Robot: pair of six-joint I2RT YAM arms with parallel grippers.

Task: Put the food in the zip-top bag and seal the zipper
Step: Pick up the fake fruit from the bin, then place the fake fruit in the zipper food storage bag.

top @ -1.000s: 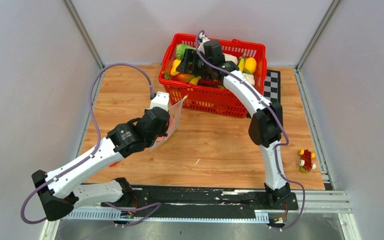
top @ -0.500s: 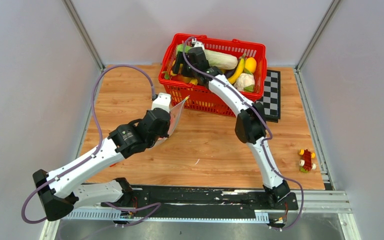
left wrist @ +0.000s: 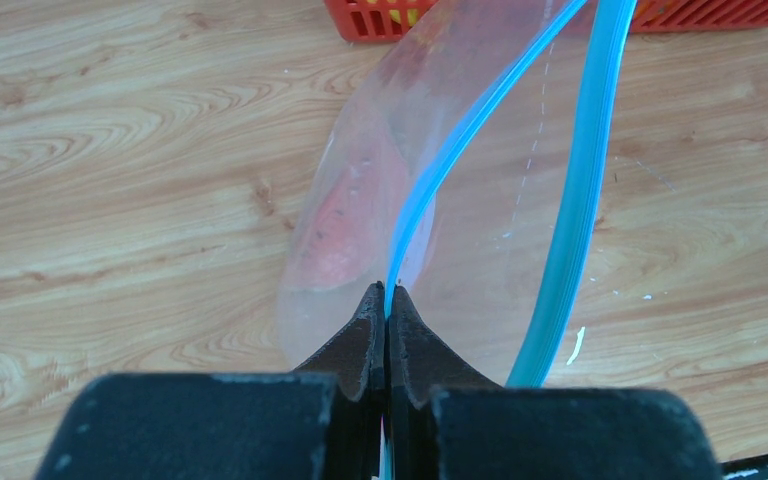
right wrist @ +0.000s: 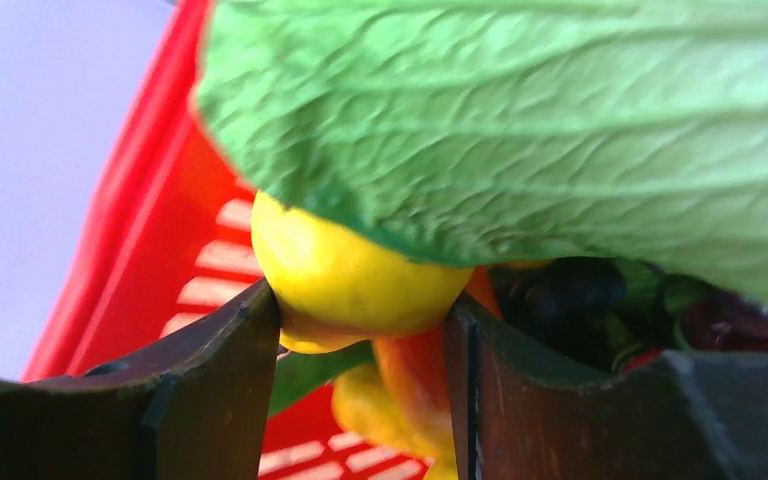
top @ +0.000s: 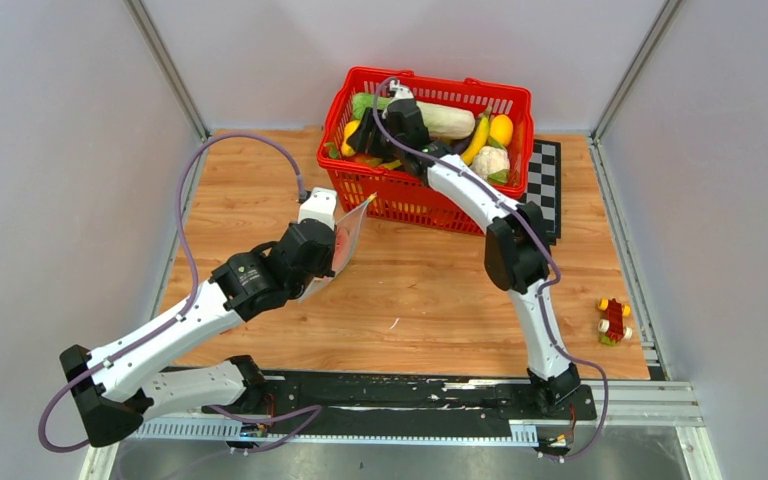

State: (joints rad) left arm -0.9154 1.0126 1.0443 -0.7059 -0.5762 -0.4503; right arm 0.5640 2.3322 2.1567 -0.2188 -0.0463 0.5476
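Note:
My left gripper (left wrist: 387,290) is shut on one lip of the teal zipper (left wrist: 580,190) and holds the clear zip-top bag (top: 348,238) open above the table, just in front of the basket. A red watermelon slice (left wrist: 345,225) lies inside the bag. My right gripper (right wrist: 360,310) is down in the left end of the red basket (top: 430,205). Its fingers press both sides of a yellow round fruit (right wrist: 355,275), under the green cabbage leaf (right wrist: 520,120). An orange-yellow piece (right wrist: 430,390) lies below it. A banana (top: 475,140) and another yellow fruit (top: 501,128) lie at the basket's right.
The basket also holds the long cabbage (top: 440,118) and a white cauliflower (top: 490,160). A checkerboard (top: 543,180) lies right of the basket. A small red and yellow toy (top: 612,320) lies near the table's right edge.
My right gripper has moved a little lower in the basket's left end, and its fingers now sit around the yellow fruit. The left arm holds the bag almost still.

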